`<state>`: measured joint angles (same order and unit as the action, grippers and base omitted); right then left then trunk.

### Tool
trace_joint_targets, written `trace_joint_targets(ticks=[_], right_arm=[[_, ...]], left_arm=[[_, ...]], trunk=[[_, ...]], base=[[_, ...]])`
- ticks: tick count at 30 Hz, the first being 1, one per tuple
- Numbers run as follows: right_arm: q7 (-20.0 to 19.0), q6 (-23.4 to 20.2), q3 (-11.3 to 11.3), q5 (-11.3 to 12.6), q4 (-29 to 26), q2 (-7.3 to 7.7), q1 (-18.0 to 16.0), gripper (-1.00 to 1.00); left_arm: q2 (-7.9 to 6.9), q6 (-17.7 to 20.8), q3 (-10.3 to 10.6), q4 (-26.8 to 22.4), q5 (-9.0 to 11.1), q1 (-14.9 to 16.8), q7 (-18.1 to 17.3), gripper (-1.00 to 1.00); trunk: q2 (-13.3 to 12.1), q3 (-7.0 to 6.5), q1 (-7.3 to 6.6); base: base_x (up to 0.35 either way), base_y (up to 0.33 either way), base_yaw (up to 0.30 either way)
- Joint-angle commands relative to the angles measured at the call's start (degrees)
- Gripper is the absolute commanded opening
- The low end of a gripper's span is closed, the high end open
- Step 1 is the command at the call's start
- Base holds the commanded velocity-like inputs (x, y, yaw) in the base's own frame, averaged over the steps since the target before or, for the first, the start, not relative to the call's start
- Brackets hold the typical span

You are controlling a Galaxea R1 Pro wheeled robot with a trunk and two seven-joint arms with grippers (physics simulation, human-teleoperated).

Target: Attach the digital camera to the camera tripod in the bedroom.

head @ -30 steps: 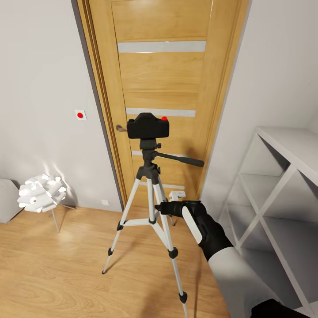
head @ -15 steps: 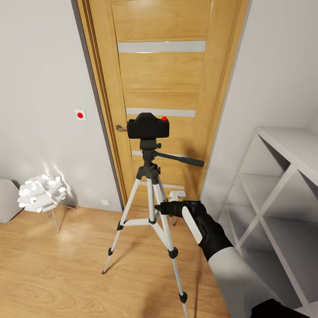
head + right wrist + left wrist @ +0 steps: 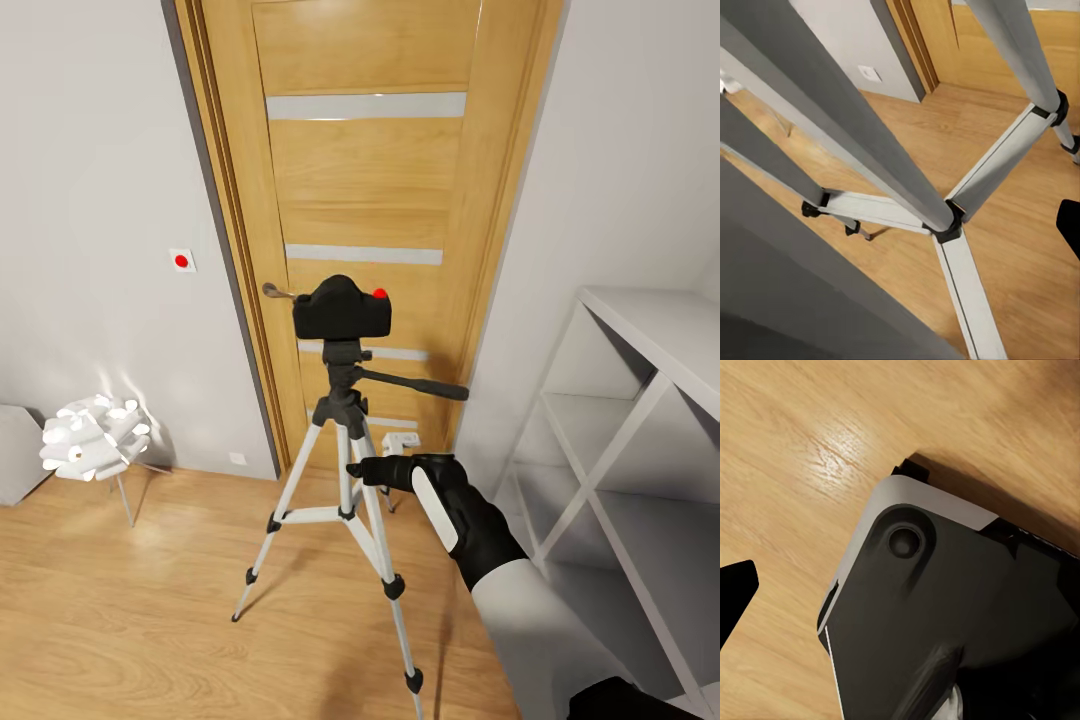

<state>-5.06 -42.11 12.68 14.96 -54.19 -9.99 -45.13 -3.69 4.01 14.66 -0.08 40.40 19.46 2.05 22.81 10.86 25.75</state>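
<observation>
digital camera [image 3: 341,309] atop camera tripod [image 3: 345,470], right tool [image 3: 362,470] beside leg

Your right arm [image 3: 530,610] wore a white forearm shell, a black wrist with a white oval panel, and black fingers [image 3: 372,469].

Wood plank floor [image 3: 150,610] bears the camera tripod [image 3: 345,500] and lamp [image 3: 92,437].

even bright light, sharp render, soft glare on the wood floor [image 3: 832,461], faint shadows.
</observation>
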Motion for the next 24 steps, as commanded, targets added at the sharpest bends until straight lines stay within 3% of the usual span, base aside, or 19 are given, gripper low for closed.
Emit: trace_joint_targets(ticks=[1, 24], right_arm=[[-0.3, -0.3, 0.0, -0.3, 0.0, -0.01, 0.0, 1.0], [-0.7, -0.4, 0.0, -0.4, -0.5, -0.01, 0.0, 1.0]], left_arm=[[0.0, 0.2, 0.5, 0.0, 0.5, 0.0, 0.1, 1.0], [0.0, 0.2, 0.5, 0.0, 0.5, 0.0, 0.1, 1.0]], trunk=[[0.1, 0.11, 0.03], [0.1, 0.11, 0.03]], base=[[0.0, 0.0, 0.0], [0.0, 0.0, 0.0]])
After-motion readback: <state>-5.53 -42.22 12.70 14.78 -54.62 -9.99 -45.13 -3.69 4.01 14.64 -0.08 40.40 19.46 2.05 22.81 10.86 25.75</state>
